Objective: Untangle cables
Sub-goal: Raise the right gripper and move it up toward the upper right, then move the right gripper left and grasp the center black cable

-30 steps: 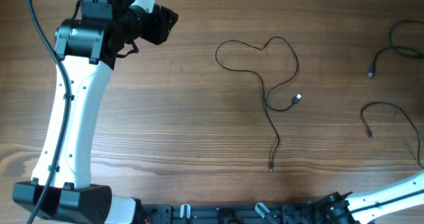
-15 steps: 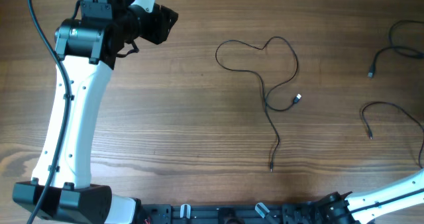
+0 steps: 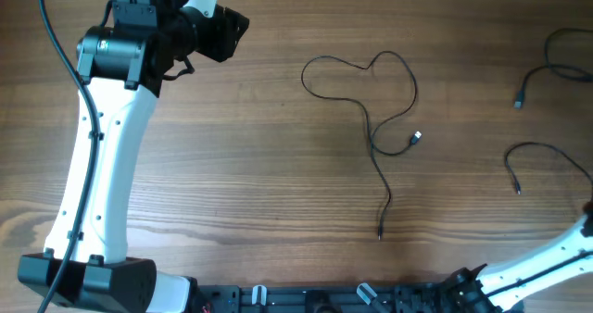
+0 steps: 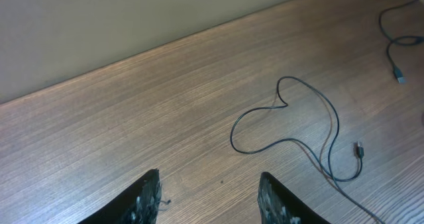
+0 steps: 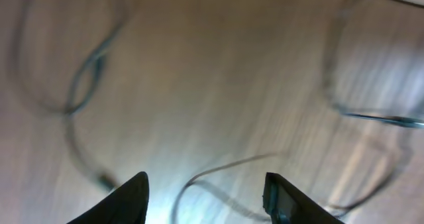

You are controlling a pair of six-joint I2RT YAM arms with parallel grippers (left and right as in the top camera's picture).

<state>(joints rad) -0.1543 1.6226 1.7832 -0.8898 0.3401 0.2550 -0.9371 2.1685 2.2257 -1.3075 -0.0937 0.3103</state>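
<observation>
Overhead view: the brown wood-grain tabletop (image 3: 232, 165) carries three separate thin black cables. The looped cable (image 3: 414, 95), a thin black wire with a silver-tipped plug, lies near the middle. Its strand crosses itself close to the plug, and its tail runs toward the robot's base side. Well apart from it, at the right edge, lie the upper right cable (image 3: 547, 68) and the lower right cable (image 3: 537, 144), each a thin black wire ending in a small plug; the two do not touch. The white left arm (image 3: 102, 165) with black joints stands over the left side. The white right arm (image 3: 547, 262) enters at the lower right corner. Left wrist view: the left end effector (image 4: 211, 197) is released, fingers spread with nothing between them, above plain wood. The looped cable lies ahead of it, untouched. Right wrist view: heavily blurred. The right end effector (image 5: 205, 197) is released, fingers parted and gripping nothing, with thin wires on the tabletop beneath it. Which cables these are cannot be told.
</observation>
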